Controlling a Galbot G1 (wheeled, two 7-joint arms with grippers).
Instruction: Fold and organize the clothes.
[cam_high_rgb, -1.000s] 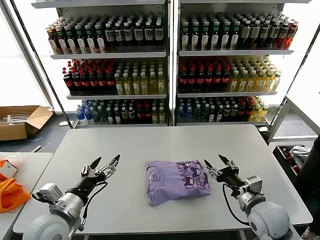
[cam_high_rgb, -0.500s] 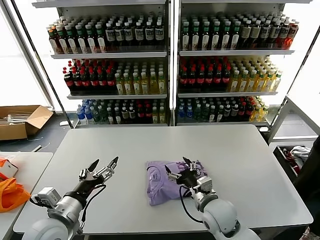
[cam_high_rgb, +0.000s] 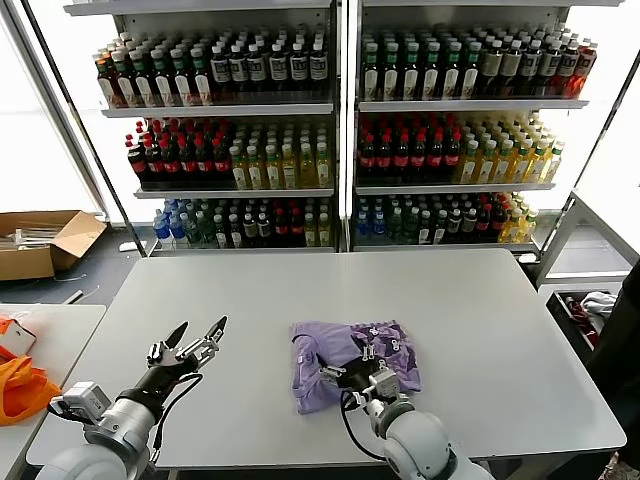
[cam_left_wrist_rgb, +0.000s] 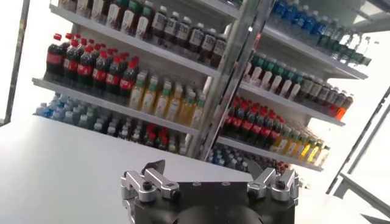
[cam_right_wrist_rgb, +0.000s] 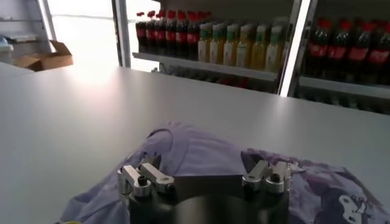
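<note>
A folded lavender T-shirt (cam_high_rgb: 340, 350) with a darker purple print lies on the grey table (cam_high_rgb: 330, 290), near its front middle. It also shows in the right wrist view (cam_right_wrist_rgb: 195, 152), right ahead of the fingers. My right gripper (cam_high_rgb: 352, 368) is open and sits over the shirt's front part, its fingers spread above the cloth. My left gripper (cam_high_rgb: 192, 338) is open and empty, above bare table to the left of the shirt. In the left wrist view the left gripper (cam_left_wrist_rgb: 210, 176) faces the shelves.
Shelves of bottles (cam_high_rgb: 340, 130) stand behind the table. An orange bag (cam_high_rgb: 18, 390) lies on a side table at left. A cardboard box (cam_high_rgb: 40, 240) sits on the floor at far left. A bin with fabric (cam_high_rgb: 590, 305) stands at right.
My right gripper moved left from the table's right side onto the shirt's front part. The shirt's front looks slightly ruffled. My left gripper drifted a little left and toward me.
</note>
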